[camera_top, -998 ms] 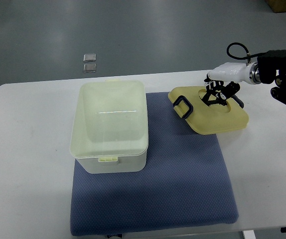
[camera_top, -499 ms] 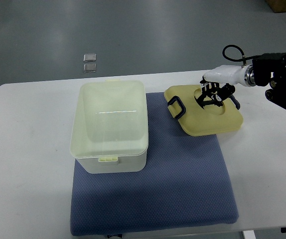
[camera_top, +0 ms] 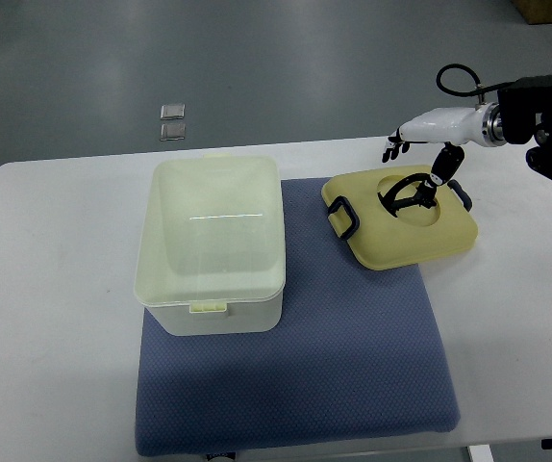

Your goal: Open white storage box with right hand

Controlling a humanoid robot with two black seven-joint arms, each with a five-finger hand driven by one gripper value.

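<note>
The white storage box [camera_top: 211, 245] stands open on the blue mat [camera_top: 295, 375], left of centre, and looks empty inside. Its pale yellow lid [camera_top: 406, 231] with dark clips lies flat to the right, half on the mat and half on the table. My right hand [camera_top: 415, 159] hovers just above the lid's far edge. Its fingers [camera_top: 392, 147] are spread, pointing left. One dark finger [camera_top: 439, 173] reaches down to the lid's centre handle [camera_top: 403, 197]. The left arm is out of view.
The white table [camera_top: 55, 289] carries the mat. My right arm [camera_top: 536, 115] comes in at the upper right. Two small square tiles [camera_top: 173, 120] lie on the grey floor beyond the table.
The hand let go of the lid's handle and rose, spreading its fingers. The lid settled flat, slightly to the right.
</note>
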